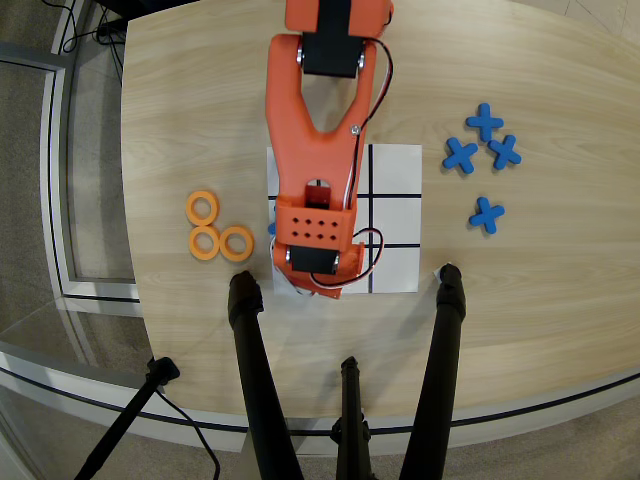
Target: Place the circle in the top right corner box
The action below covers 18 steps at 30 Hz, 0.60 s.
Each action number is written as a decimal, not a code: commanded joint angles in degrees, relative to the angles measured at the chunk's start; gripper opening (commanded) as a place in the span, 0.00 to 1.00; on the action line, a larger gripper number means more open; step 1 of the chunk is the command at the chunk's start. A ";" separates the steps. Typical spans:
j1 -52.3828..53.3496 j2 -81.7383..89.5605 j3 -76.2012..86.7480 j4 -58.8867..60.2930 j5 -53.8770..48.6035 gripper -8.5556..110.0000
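Three orange rings lie on the wooden table left of the paper grid: one [203,207] above a pair [205,242] [237,243]. A fourth ring is not in view. The white paper grid [395,168] with black lines lies mid-table; only its right column shows bare. My orange arm [312,150] reaches down from the top edge and covers the grid's left and middle columns. My gripper [318,288] is under the wrist, over the grid's lower edge; its jaws and anything between them are hidden.
Several blue crosses lie right of the grid, a cluster [485,121] [460,155] [504,151] and a single one [487,214]. A blue sliver [271,228] peeks out at the arm's left side. Black tripod legs [255,370] [445,350] rise over the near table edge.
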 commanded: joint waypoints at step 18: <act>0.88 -1.41 -6.94 4.83 2.11 0.12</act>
